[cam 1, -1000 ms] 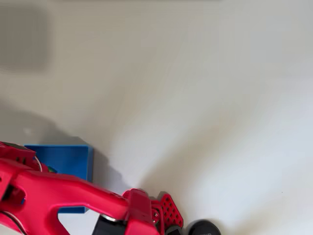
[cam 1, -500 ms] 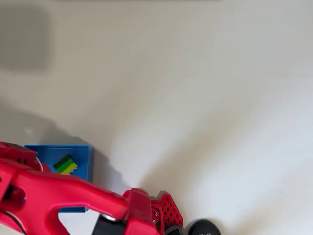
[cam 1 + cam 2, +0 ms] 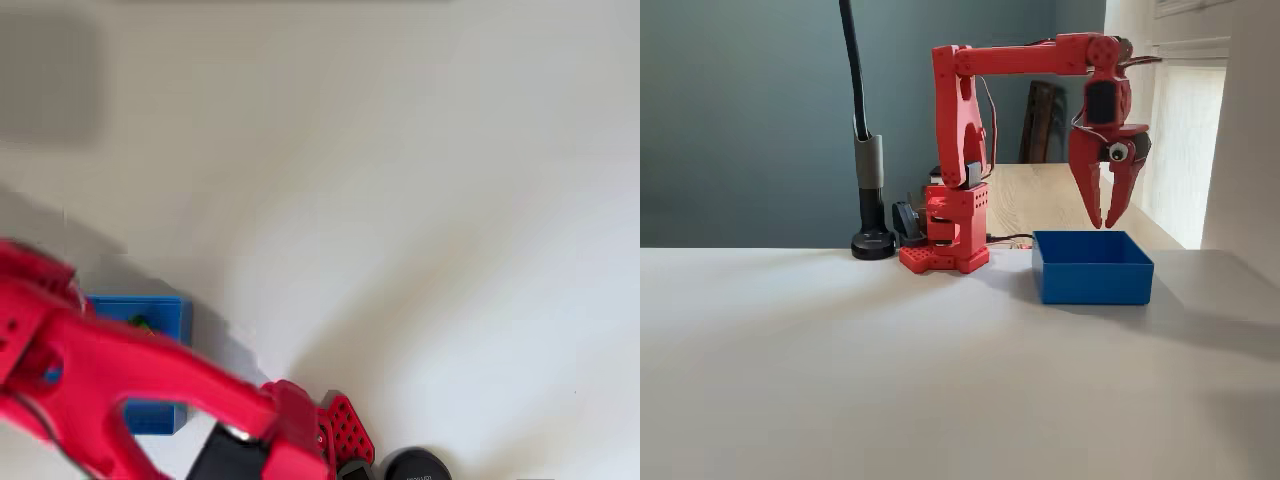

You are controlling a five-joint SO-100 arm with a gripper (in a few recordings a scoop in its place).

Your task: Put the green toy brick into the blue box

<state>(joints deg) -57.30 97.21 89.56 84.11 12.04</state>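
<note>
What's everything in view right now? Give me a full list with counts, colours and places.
blue box: one, bright blue, on the white table to the right of the arm's base in the fixed view.
green toy brick: one, green, inside the blue box, partly hidden by the arm in the overhead view.
table: one, white, under everything.
black stand: one, black round foot with an upright pole, left of the arm's base in the fixed view.
arm: one, red, base left of the box in the fixed view, reaching out over it.
gripper: one, red, nearly closed, hanging above the box and holding nothing.
</note>
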